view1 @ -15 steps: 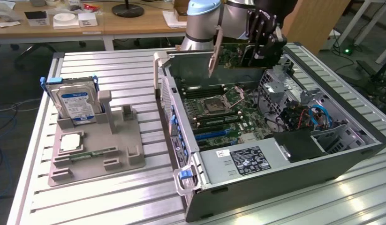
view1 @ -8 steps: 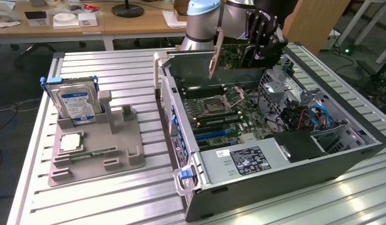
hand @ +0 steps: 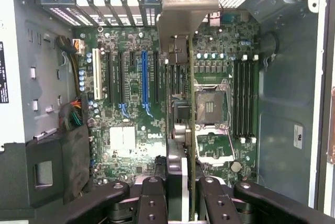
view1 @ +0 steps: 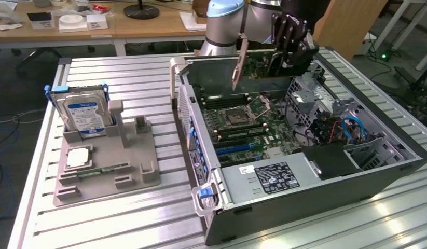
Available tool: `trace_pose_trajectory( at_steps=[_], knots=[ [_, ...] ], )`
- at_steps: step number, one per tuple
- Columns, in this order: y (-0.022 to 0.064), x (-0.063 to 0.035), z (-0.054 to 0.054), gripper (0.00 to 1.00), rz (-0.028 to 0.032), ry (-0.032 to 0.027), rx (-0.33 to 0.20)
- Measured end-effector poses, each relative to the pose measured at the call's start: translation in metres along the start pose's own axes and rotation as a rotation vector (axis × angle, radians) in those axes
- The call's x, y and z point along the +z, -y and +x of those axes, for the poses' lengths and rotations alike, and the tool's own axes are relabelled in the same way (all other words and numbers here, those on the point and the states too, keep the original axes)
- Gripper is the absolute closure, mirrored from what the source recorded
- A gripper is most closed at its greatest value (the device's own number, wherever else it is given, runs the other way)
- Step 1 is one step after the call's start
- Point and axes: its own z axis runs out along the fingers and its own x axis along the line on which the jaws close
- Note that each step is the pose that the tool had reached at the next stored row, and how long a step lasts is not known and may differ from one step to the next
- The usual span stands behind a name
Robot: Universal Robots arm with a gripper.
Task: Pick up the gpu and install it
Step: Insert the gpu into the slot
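Overhead, the arm [view1: 223, 23] reaches down over the far end of the open grey metal case [view1: 379, 174], its black gripper [view1: 291, 59] clamped on the thin flat gpu [view1: 258, 65], held on edge above the green motherboard [view1: 269, 127].

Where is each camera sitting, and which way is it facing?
Exterior view: off the arm, raised, looking down slantwise at the open computer case on the slatted table; shows the arm and gripper holding the gpu.
Wrist view: on the wrist, looking along the fingers into the case at the motherboard; shows those fingers.
Both share the gpu, gripper, motherboard and case.
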Motion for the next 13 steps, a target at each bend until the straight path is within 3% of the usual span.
trace_pose_trajectory(
  at_steps=[3, 6, 13],
  knots=[
    [-0.0002, 0.0031, 0.002, 0.72, 0.0056, -0.0002, 0.000],
    [-0.0002, 0.0061, 0.004, 0.72, 0.0058, -0.0062, -0.001],
    [-0.0011, 0.0147, 0.005, 0.72, 0.0032, -0.0133, -0.001]
  ],
)
